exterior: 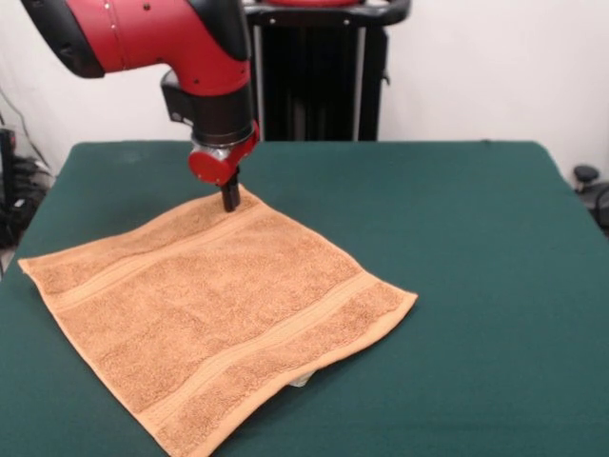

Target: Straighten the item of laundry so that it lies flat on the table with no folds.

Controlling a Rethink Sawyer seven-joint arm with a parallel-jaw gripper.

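Note:
The orange-tan terry towel lies spread on the dark green table, left of the middle, turned like a diamond. Two woven bands run across it near opposite edges. A small white tag peeks out under its near edge. The red and black arm comes down from the top left. My gripper stands upright at the towel's far corner, its dark tips together and touching the cloth there. The towel looks flat, with no big folds showing.
The robot's black pedestal stands behind the table's far edge. Dark cables and gear sit off the table's left side, and a small dark object sits off its right side.

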